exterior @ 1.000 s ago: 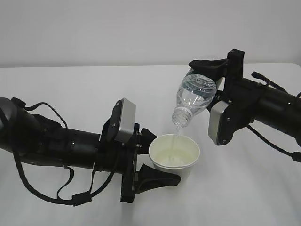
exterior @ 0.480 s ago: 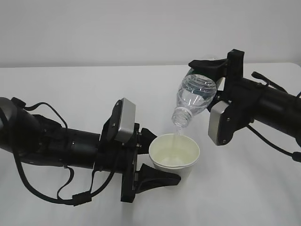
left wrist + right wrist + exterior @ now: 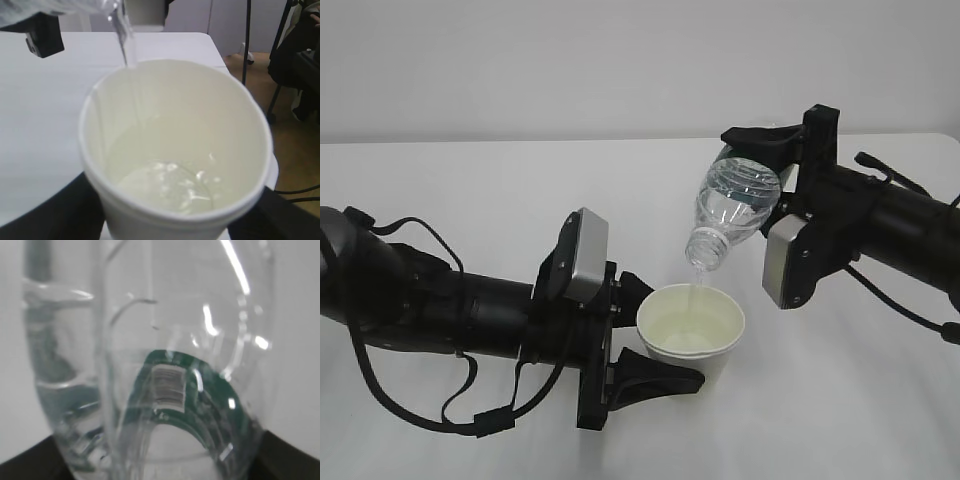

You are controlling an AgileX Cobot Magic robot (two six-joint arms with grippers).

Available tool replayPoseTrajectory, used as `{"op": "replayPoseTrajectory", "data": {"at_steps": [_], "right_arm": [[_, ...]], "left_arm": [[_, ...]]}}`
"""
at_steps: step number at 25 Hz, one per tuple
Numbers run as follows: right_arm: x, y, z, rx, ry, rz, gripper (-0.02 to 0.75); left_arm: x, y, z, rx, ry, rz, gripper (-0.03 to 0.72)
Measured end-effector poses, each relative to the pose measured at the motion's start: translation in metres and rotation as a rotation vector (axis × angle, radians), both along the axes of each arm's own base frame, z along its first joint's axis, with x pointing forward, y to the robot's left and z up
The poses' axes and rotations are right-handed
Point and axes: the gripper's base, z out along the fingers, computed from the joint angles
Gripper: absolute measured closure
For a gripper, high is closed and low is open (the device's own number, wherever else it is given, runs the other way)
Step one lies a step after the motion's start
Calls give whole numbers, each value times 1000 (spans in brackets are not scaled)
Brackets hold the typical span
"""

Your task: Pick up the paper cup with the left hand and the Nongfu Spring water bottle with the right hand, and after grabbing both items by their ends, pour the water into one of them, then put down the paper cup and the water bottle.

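Water runs in a thin stream from the bottle into the paper cup, w/ a shallow pool already at the cup's bottom in the left wrist view. Cup sits upright near centre of the white bench, at abt 6 o'clock from the bottle's mouth. Left hand comes in from 9 o'clock, jaws partly open & clamped on the cup's lower end, one finger each side. Right hand reaches in from 3 o'clock, jaws partly open & gripping the bottle's base end. Bottle is tilted neck-down toward 7 o'clock, mouth just above the cup's far rim, not touching. Right wrist view shows the clear ribbed wall & green label close up.
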Motion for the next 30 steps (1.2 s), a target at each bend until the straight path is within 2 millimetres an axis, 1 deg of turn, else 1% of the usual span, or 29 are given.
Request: {"op": "replayPoseTrajectory", "data": {"at_steps": [30], "right_arm": [[0, 0, 0, -15, -15, 1, 274]], "left_arm": [[0, 0, 0, 0, 0, 0, 205]]}}
